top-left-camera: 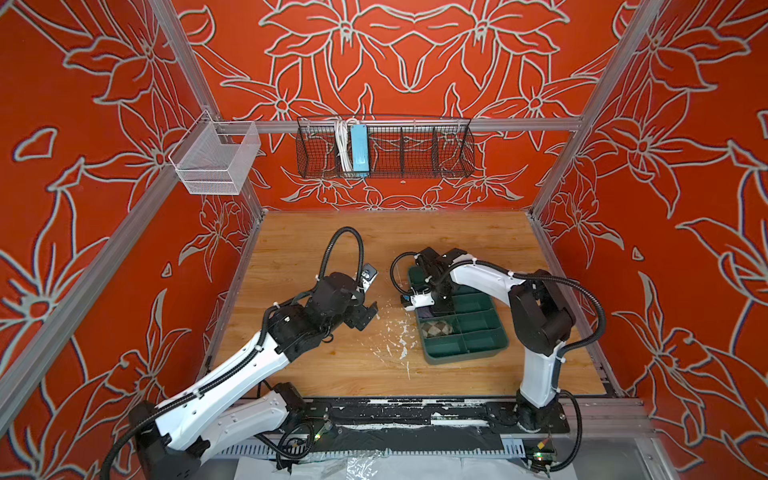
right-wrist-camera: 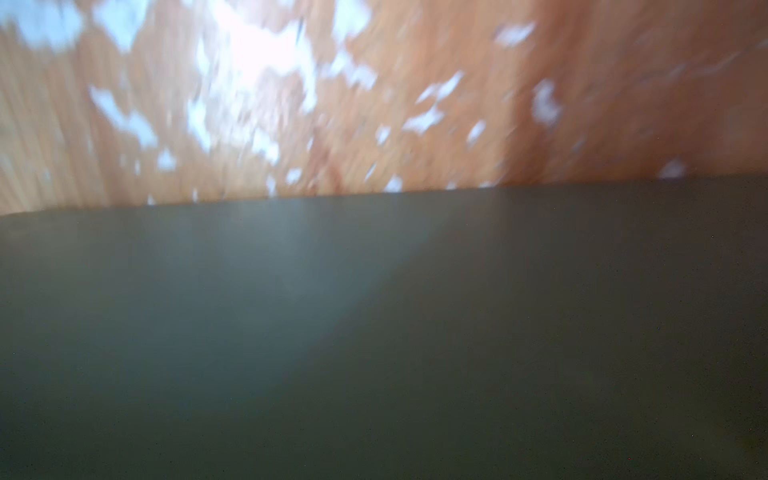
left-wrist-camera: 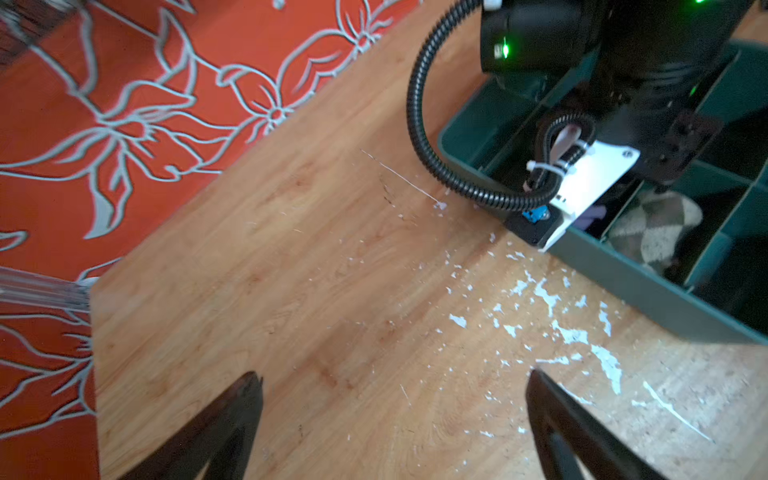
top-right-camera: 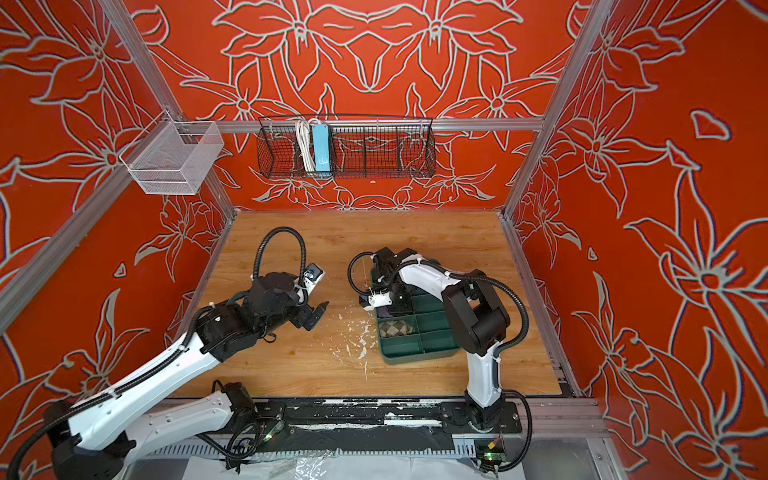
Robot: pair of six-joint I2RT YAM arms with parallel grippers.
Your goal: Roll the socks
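Fabric should handle soft, light, limp: pinch a fold of purple sock [left-wrist-camera: 595, 216], twelve o'clock of argyle sock [top-left-camera: 436, 329]. Left gripper [top-left-camera: 368, 316] gapes empty; whether right gripper [top-left-camera: 439, 306] grips cannot be told.

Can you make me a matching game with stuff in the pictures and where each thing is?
Things:
1. argyle sock
2. left gripper
3. blue box
4. white mesh basket

Places:
A. hanging on the frame rail at the left
B. inside the black wire basket
C. inside the green tray
D. open, over the wooden table

Pairs: 1-C, 2-D, 3-B, 4-A
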